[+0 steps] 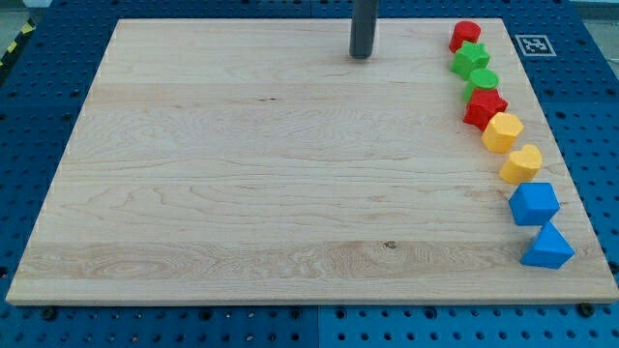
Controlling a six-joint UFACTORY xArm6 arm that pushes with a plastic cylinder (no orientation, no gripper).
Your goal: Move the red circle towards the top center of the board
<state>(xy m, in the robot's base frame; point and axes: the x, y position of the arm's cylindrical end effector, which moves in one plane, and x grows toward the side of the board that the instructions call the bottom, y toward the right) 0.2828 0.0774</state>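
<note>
Well apart from the red circle (465, 36), my tip (362, 55) touches nothing; no pincer shows.

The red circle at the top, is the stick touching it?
Apart. The camera view shows bare wood between my tip and the red circle, which sits at the view's right edge of the board.

Rod showing as a plain, smooth, dark grey-blue cylinder, faint lighter sheen running down one side, my tip (362, 56) ending flat and blunt.
</note>
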